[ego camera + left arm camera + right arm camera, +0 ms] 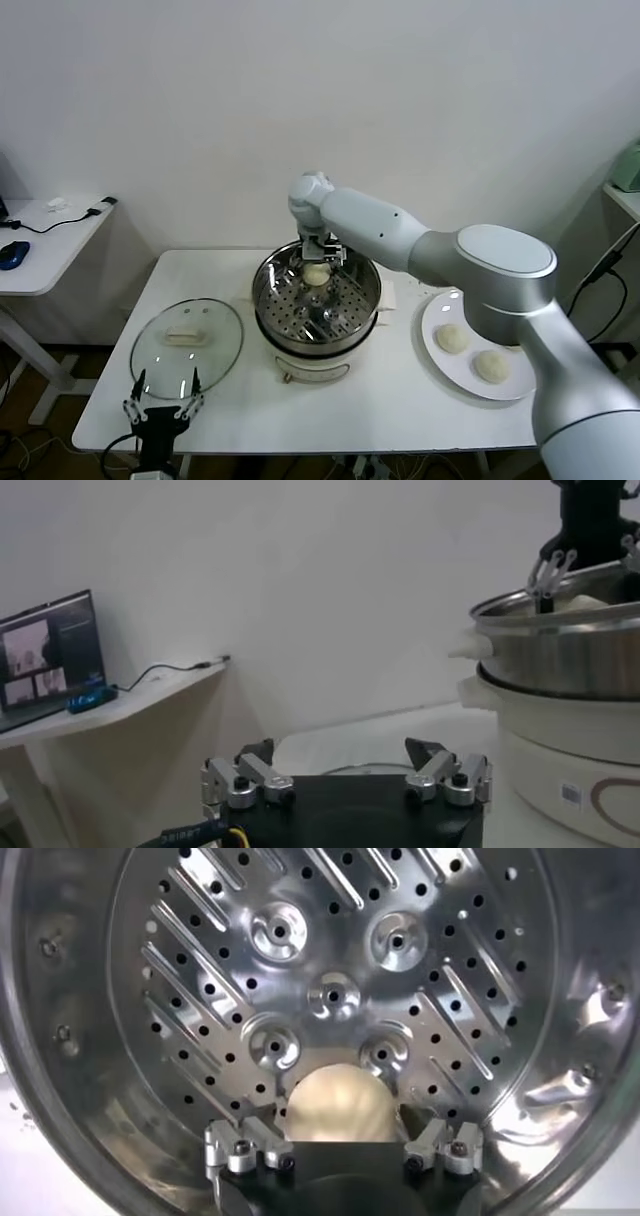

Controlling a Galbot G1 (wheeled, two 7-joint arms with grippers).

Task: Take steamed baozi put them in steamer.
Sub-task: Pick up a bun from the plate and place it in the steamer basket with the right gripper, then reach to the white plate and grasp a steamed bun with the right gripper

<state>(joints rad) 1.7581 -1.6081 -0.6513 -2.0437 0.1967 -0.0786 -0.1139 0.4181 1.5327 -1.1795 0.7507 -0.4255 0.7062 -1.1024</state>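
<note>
Round shiny steel steamer [317, 312] upright mid-table on white base, lid off, perforated floor bare except for one bun. Cream-white domed bun [316, 274] at far side of basket, between spread fingers, whether resting on the floor unclear. Two more buns [452, 338] [491, 366] well apart from steamer, side by side, not touching.

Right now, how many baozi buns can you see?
3: one baozi in the steamer under the right gripper, two on the white plate. More may be hidden.
</note>
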